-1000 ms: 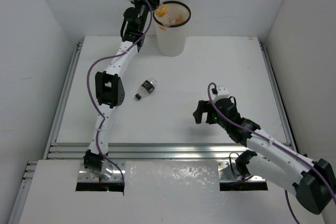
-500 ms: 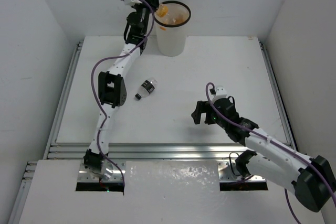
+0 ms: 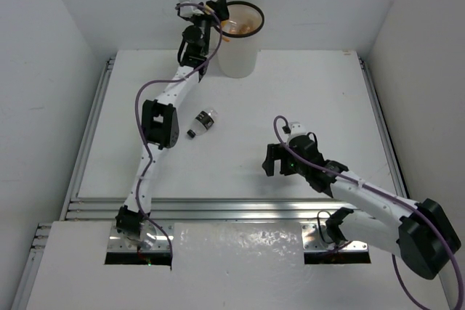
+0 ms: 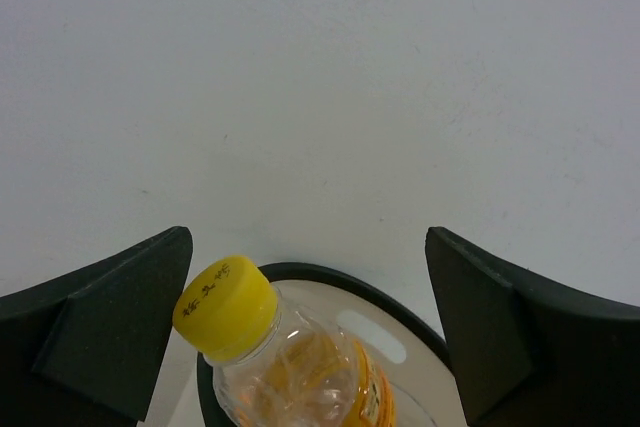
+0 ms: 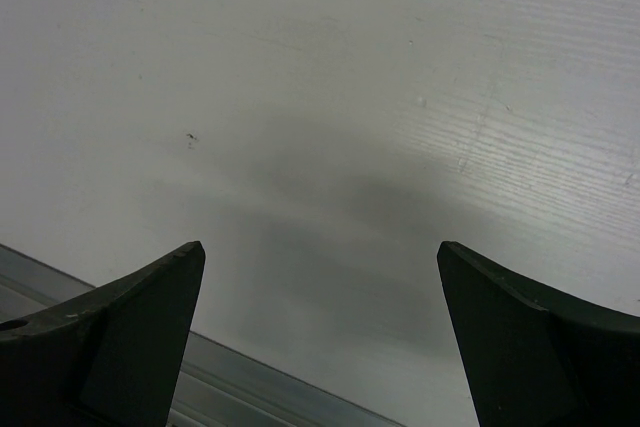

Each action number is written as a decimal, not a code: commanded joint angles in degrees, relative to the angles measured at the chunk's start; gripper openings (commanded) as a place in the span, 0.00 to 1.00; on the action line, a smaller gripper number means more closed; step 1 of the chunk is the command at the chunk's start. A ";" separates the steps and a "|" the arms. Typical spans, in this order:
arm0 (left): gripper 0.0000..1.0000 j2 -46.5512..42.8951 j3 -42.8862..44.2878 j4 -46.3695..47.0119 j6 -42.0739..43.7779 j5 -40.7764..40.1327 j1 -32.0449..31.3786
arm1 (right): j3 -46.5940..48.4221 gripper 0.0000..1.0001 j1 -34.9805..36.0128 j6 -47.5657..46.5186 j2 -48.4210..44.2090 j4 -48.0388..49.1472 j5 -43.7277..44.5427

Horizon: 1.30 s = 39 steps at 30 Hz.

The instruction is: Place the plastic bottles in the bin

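We see the table (image 3: 312, 92) closed in by white walls (image 3: 58, 49) on the left, back and right, with a metal rail (image 3: 218, 208) along its near edge. Most of its surface is bare. The bin (image 3: 237, 56) stands at the back edge, just beside the back wall, and orange-filled bottles (image 3: 245, 27) show inside its black rim. Our left gripper (image 4: 308, 242) hangs over the bin's left rim with its fingers spread wide. A yellow-capped bottle (image 4: 300, 367) sits between them above the bin's mouth, with a gap only on the right side, so nothing is gripped. One clear bottle (image 3: 201, 122) with a dark label and black cap lies on its side on the table, left of centre, beside the left arm's elbow and well apart from the bin. Our right gripper (image 5: 320, 252) hovers low over bare table near the front rail, fingers wide apart and holding nothing.
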 commanded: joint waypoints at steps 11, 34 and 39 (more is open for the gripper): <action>1.00 -29.45 -12.49 -16.78 10.86 -10.98 -1.98 | 2.47 0.99 -0.15 -1.97 6.29 8.10 -6.16; 1.00 -108.22 -85.90 -69.67 -9.20 -12.55 -2.16 | 59.66 0.99 10.38 23.15 53.12 -13.66 5.69; 1.00 -115.68 -90.01 -75.95 -5.05 -19.13 -2.07 | 75.22 0.99 11.71 28.08 65.43 -18.06 8.59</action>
